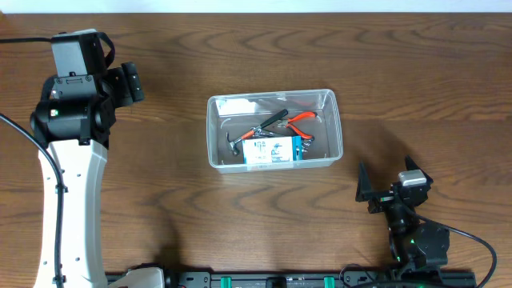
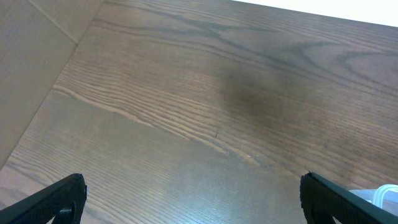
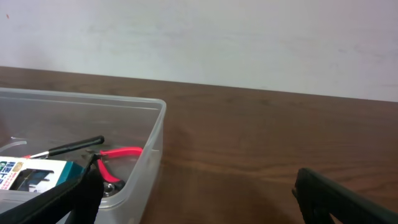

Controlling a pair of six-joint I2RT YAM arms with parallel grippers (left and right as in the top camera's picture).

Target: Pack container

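Clearly off container [image 1: 213,132]: left claw [image 1: 138,84], right claw [image 1: 388,176]

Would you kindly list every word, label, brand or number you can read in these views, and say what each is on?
No text is readable in any view.
Blue-and-white box inside the container: printed label, too small in the overhead view, blurred and cut off in the right wrist view.
Red-handled pliers and table: no markings visible.

The dark, wood-grained surface [image 1: 240,224] carries one thing directly: the clear container [image 1: 214,128], set near its middle.
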